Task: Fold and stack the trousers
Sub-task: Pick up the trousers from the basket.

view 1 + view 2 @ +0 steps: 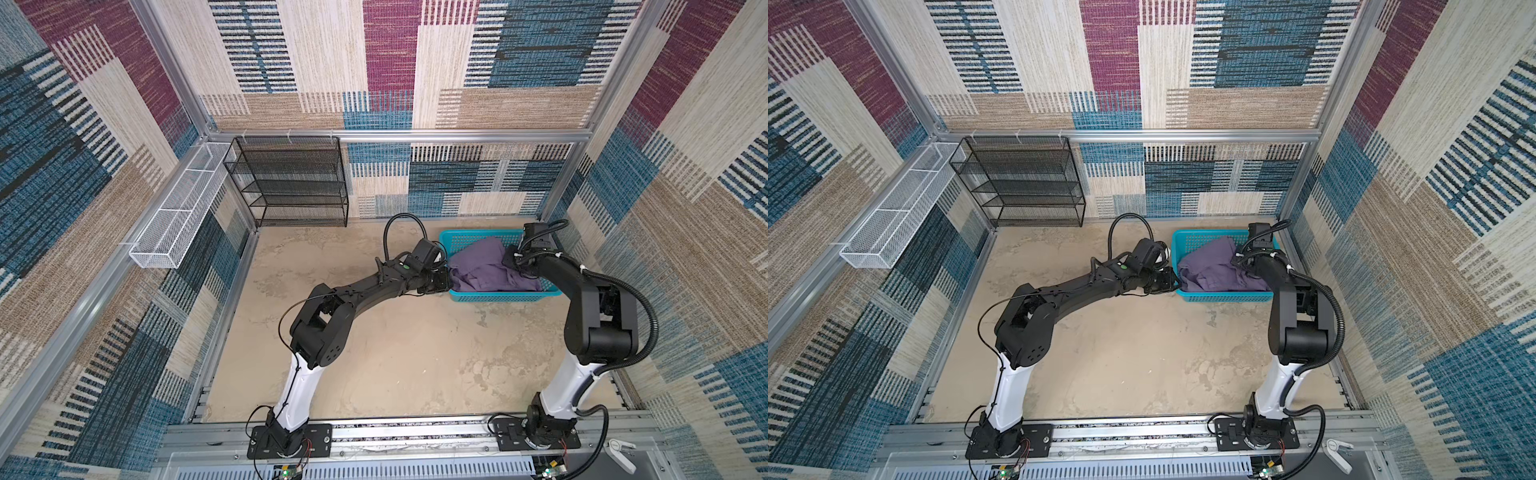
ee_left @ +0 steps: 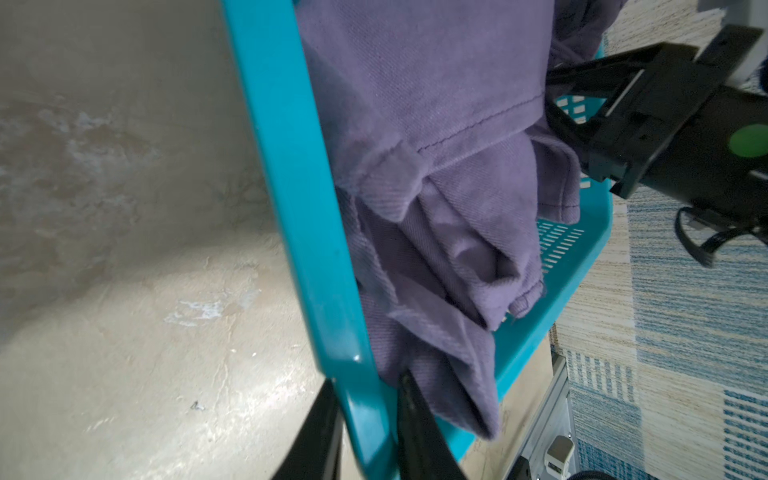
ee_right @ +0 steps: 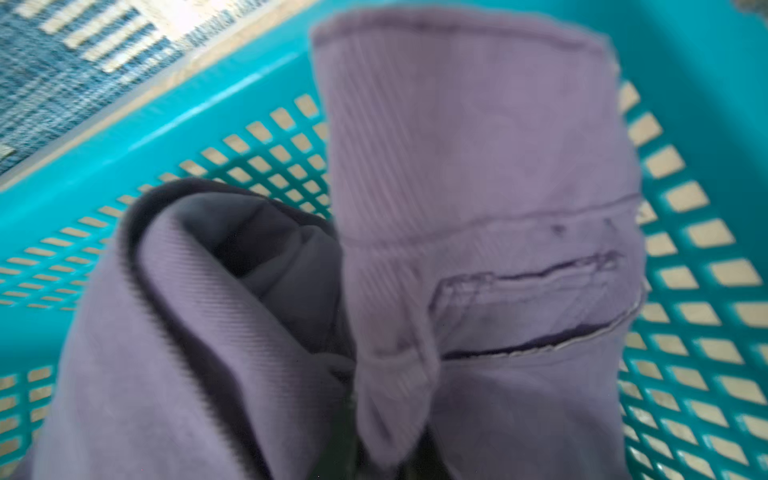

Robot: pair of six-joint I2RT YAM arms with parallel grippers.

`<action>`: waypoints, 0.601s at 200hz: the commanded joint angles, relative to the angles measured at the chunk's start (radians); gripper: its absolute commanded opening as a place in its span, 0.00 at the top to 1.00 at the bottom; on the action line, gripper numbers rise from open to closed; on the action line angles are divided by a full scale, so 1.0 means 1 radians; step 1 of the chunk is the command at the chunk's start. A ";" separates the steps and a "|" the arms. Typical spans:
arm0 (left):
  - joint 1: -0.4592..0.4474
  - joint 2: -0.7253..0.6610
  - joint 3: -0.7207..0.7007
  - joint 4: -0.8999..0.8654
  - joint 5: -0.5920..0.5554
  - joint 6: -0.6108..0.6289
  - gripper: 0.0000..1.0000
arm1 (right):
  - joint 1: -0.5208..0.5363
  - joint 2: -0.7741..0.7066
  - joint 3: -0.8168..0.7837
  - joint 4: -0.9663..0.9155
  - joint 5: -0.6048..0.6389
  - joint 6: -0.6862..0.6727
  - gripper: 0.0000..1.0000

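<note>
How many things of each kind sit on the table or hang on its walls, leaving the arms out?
trousers: 1
teal basket: 1
black mesh rack: 1
white mesh tray: 1
Total: 4

Both top views look steeply down from high above the near edge of the table (image 1: 415,353), far off, covering the whole scene. The left wrist view lies close along the basket (image 2: 299,187) rim. The right wrist view looks into that basket, very near the trousers (image 3: 478,145), blurred. All four share the basket.
</note>
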 commanded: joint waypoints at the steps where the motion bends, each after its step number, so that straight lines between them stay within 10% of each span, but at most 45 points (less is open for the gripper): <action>1: 0.000 0.048 0.055 -0.093 -0.002 0.028 0.75 | 0.001 -0.044 0.031 0.063 -0.030 0.007 1.00; 120: 0.003 0.113 0.148 -0.140 -0.018 0.060 0.76 | 0.180 -0.234 0.405 0.045 0.071 -0.040 1.00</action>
